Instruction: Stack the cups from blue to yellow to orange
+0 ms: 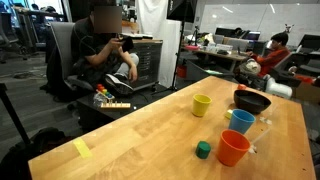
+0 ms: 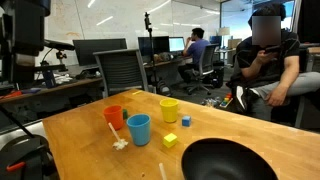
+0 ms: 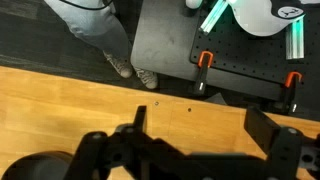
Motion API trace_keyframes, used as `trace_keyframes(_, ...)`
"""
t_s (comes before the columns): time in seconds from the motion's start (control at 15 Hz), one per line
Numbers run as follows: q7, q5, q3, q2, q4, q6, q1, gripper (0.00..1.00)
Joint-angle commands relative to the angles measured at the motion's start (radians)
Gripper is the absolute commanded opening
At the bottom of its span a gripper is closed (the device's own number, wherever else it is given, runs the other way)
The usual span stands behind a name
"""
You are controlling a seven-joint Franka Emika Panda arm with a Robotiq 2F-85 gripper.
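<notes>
Three cups stand upright and apart on the wooden table in both exterior views. The yellow cup (image 1: 201,105) (image 2: 169,110) is nearest the seated person. The light blue cup (image 1: 241,121) (image 2: 138,129) stands between it and the orange cup (image 1: 233,148) (image 2: 113,116). My gripper (image 3: 200,125) shows in the wrist view, open above bare wood near the table's edge. Its dark fingers (image 3: 138,118) stand wide apart with nothing between them. No cup appears in the wrist view.
A dark wide bowl (image 1: 252,101) (image 2: 225,160) sits close to the cups. Small cubes lie around: green (image 1: 204,150), yellow (image 2: 170,141), blue (image 2: 186,120). A white object (image 2: 118,135) lies beside the blue cup. A person (image 1: 108,50) sits beyond the table edge; orange clamps (image 3: 205,60) grip a black pegboard.
</notes>
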Motion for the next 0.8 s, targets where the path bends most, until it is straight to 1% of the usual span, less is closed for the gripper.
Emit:
trace_keyframes(0.0, 0.002, -0.002, -0.004, -0.001, 0.002, -0.003, 0.006, 1.00)
trace_keyframes(0.47, 0.003, -0.002, -0.004, -0.001, 0.003, -0.003, 0.006, 1.00)
trace_keyframes(0.73, 0.078, 0.056, 0.003, 0.041, 0.051, 0.021, 0.011, 1.00)
